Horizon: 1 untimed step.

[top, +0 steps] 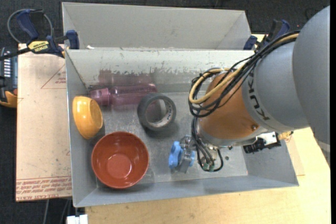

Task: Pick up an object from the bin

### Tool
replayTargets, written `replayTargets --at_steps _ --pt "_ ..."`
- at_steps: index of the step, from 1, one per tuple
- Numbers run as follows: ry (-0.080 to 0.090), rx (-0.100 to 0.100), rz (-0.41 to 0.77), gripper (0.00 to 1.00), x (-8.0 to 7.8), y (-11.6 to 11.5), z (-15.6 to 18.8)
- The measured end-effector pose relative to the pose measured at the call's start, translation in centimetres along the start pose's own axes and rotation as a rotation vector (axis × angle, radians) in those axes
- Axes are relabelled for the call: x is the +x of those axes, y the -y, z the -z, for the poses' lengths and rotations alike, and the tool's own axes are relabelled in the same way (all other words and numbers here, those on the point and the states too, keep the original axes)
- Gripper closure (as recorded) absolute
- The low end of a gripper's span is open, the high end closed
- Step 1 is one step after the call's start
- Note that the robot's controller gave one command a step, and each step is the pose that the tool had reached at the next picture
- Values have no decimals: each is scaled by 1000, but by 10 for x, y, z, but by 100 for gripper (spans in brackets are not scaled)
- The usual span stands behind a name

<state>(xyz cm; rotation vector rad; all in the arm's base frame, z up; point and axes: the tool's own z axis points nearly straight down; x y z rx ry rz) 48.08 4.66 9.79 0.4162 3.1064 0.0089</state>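
End effector [187,158] sits low near the floor of the bin [157,63], front-centre, under the arm's orange cover [226,113] & a loop of cables [202,93]. Spread or pressed together: can't tell, the wrist hides too much of it.

Hard against it, on the side toward the view's left, is a small blue thing [174,155]. It's lumpy & plastic-looking, maybe a clip or toy part. It's touching or just beside the end effector; can't tell if it's actually pinched.

Handling, my guess: light, stiff, hard plastic, prob. a bit slick on bare metal, so a one-sided nudge could skid it off instead of catching it. It doesn't look fragile. Best hold is approx. across its narrow width, centred, coming straight down so both sides meet it together. The uneven shape may twist in the grip, so lift gently.

Further out:
- A roll of grey tape [156,113] lies flat up-view of the blue thing, near but apart.
- A red bowl [119,161] stands open side up toward the view's left, by the front wall.
- A yellow-orange cup [87,116] is tipped on its side at the left wall, just beside the bowl's rim.
- A pink bottle [123,96] lies on its side along the back wall, behind the tape.
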Motion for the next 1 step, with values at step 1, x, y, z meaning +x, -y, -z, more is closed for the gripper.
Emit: replayTargets --at_steps 1 --pt "4 -2 1 100 -1 -1 18"
